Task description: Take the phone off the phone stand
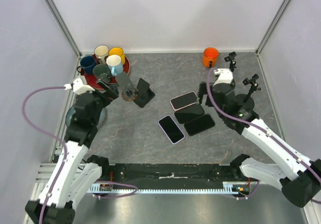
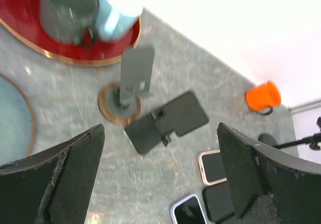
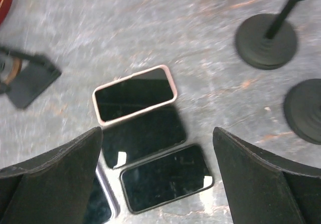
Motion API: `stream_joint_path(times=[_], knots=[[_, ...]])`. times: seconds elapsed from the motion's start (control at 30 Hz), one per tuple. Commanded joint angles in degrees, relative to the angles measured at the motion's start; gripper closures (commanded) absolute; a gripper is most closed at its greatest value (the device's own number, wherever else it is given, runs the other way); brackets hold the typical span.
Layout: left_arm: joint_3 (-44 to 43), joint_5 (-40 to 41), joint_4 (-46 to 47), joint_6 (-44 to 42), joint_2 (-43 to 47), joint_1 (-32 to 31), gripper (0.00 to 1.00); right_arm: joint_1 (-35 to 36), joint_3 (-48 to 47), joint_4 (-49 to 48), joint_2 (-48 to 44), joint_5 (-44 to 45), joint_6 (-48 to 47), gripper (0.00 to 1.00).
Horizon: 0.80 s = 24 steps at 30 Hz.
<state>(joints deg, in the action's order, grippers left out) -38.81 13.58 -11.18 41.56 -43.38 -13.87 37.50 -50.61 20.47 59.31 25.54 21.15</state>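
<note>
**Phone-stand clearing, late stage: both stands bare, both claws empty.**

Nearest: left gripper (image 2: 160, 131) above the stands and right gripper (image 3: 158, 134) above the phones, each spread wide with nothing between the fingers. Mid-table, four handsets lie flat and close together: lilac-cased phone (image 1: 171, 129), black phone (image 1: 199, 124), second black phone (image 1: 189, 113) and pink-cased phone (image 1: 183, 100). Which of them is the task's phone cannot be told. Beyond, to their left: black stand (image 1: 144, 92) and grey stand (image 1: 128, 86), neither carrying a phone. Farthest: red tray (image 1: 90, 79) of mugs and orange mug (image 1: 210, 57). Judgement: removal looks complete, with nothing left but parking the arms.
</note>
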Motion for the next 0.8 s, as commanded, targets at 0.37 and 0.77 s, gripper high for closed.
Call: stream_joint_path(times=[0.37,0.77], knots=[[-14.2,17.0,-0.6,-38.8,32.5,1.0,0.0,-11.0,-6.6,3.6,-27.9,18.9,-8.7,0.02],[-11.6,16.6,4.3,-40.9,42.9,1.0,0.0,-11.0,-6.1,-1.9,-38.0,21.6,-16.0,0.02]])
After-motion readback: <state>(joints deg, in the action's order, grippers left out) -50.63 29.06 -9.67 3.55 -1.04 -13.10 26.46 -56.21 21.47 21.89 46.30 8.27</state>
